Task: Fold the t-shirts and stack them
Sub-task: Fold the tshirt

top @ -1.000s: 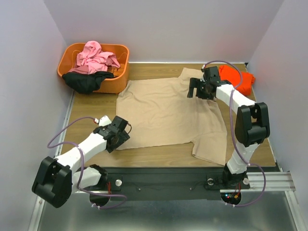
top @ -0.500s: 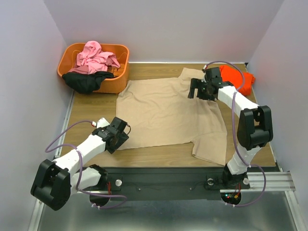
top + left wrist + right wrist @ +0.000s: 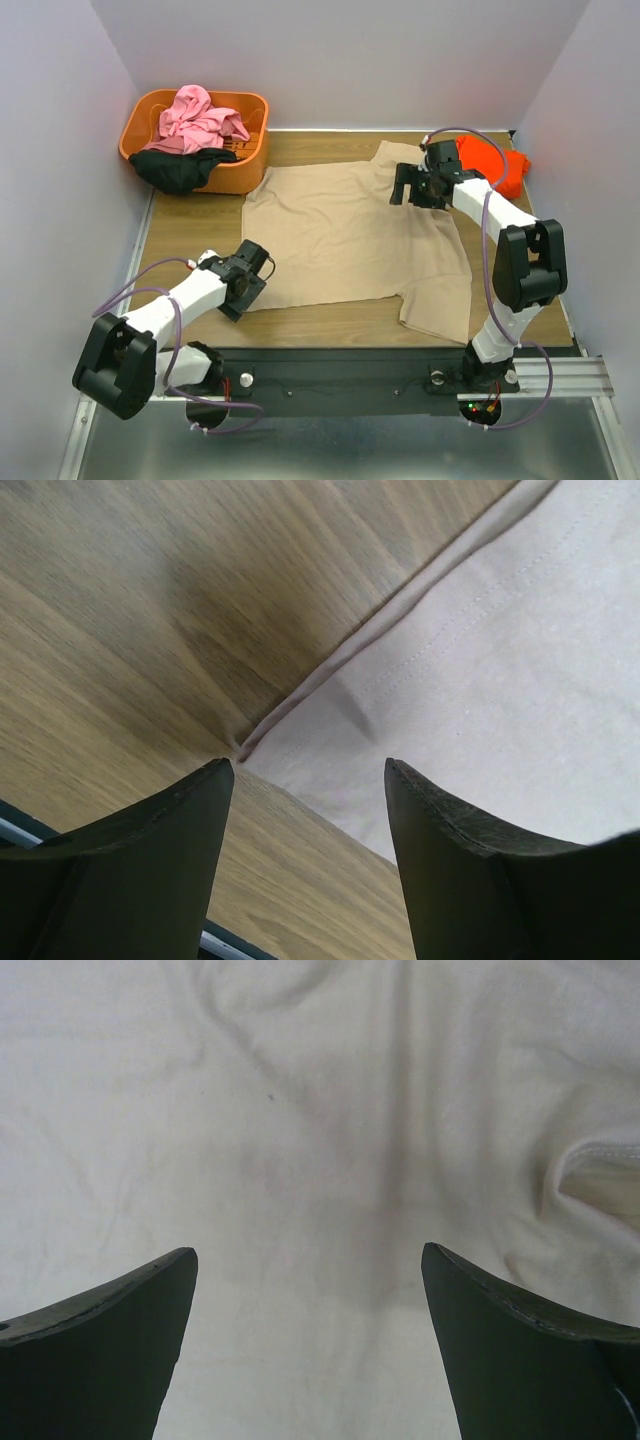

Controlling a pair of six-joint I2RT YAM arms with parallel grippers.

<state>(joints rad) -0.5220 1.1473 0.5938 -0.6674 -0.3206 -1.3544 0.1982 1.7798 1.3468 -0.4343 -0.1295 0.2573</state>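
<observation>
A tan t-shirt (image 3: pixel 340 235) lies spread flat on the wooden table. My left gripper (image 3: pixel 256 276) hovers at its near left corner. The left wrist view shows this gripper (image 3: pixel 308 772) open, with the hem corner of the tan t-shirt (image 3: pixel 480 680) just ahead of the fingers. My right gripper (image 3: pixel 404 186) is over the shirt's far right part. It (image 3: pixel 308 1256) stands open, with wrinkled tan cloth (image 3: pixel 300 1110) below and nothing gripped. A bright orange-red t-shirt (image 3: pixel 492 166) lies bunched at the far right.
An orange plastic basket (image 3: pixel 252 108) stands at the far left corner, with a pink shirt (image 3: pixel 200 118) in it and a black shirt (image 3: pixel 180 170) draped over its front rim. Bare wood (image 3: pixel 185 225) shows left of the tan shirt. White walls close in three sides.
My left gripper has crept toward the tan shirt's near left corner and its jaws have narrowed a little. The right gripper has shifted slightly right over the shirt.
</observation>
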